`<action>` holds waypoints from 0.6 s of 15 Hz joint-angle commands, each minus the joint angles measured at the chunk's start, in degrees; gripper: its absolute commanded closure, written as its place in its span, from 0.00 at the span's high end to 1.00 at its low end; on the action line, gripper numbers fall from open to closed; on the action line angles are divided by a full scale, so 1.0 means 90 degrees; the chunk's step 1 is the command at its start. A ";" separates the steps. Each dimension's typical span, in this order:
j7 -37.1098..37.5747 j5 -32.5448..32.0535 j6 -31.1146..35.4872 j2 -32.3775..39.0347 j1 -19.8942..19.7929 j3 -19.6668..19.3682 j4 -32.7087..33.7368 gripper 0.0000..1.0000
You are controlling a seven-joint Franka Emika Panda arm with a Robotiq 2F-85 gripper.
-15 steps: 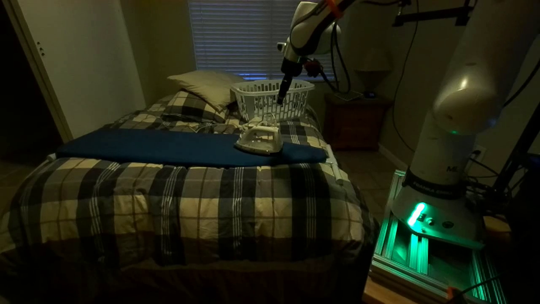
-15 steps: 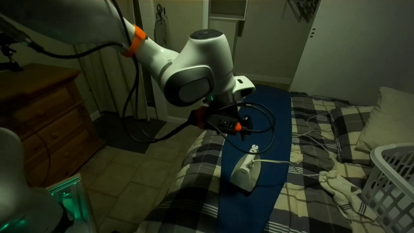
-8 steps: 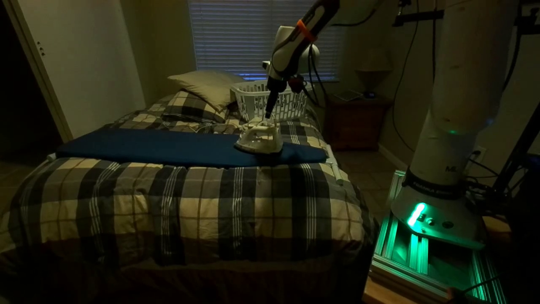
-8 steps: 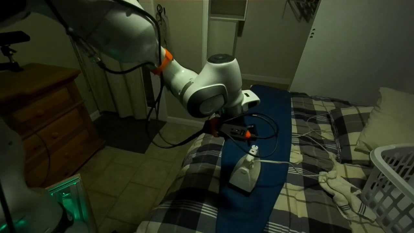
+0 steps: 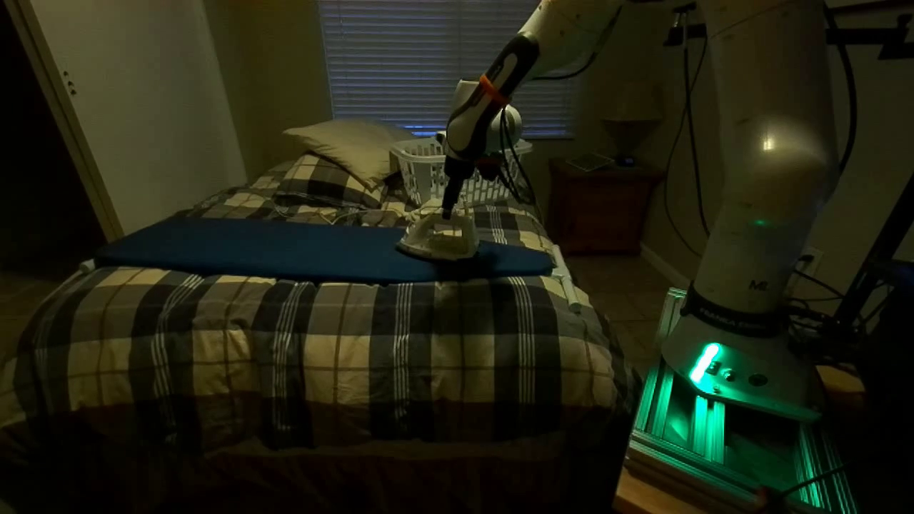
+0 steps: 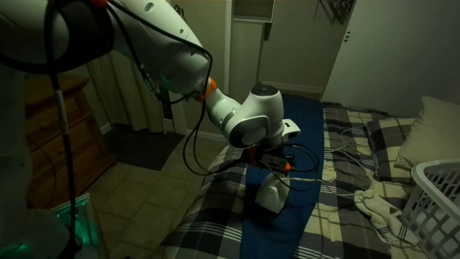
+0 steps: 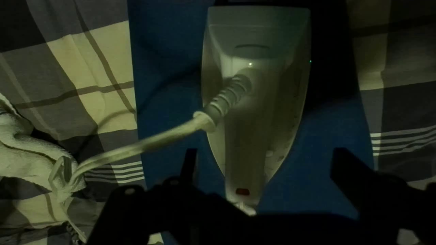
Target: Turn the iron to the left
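Note:
The whitish-grey iron [image 5: 437, 248] lies flat on the blue ironing board [image 5: 285, 248] on the bed. In the wrist view the iron [image 7: 259, 37] has its wide heel at the top and its narrow end towards the bottom, with a red mark there. My gripper [image 7: 265, 151] is open there, one finger on each side of the iron's handle with gaps left and right. In an exterior view the gripper's tip [image 5: 447, 213] is at the height of the handle. In an exterior view the gripper hides the front of the iron [image 6: 272, 197], so contact cannot be told.
The pale power cord [image 7: 163, 136] runs from the iron's heel past the left finger towards white socks [image 6: 377, 212]. A white laundry basket [image 5: 418, 171] and a pillow [image 5: 357, 146] stand behind on the plaid bed [image 5: 321, 357]. A nightstand [image 5: 603, 207] is beside it.
The arm has come down and moved over the board, lowering the gripper from above the iron to around its handle. The iron and the basket have not moved.

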 commanded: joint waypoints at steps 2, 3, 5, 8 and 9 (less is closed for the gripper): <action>0.0209 -0.0023 -0.0076 0.0437 -0.0349 0.0380 0.0528 0.66; 0.0239 -0.0043 -0.0097 0.0479 -0.0375 0.0410 0.0572 0.59; 0.0275 -0.0074 -0.0130 0.0550 -0.0413 0.0461 0.0637 0.44; 0.0290 -0.0151 -0.0071 0.0465 -0.0423 0.0473 0.0477 0.48; 0.0284 -0.0143 -0.0072 0.0485 -0.0460 0.0499 0.0499 0.42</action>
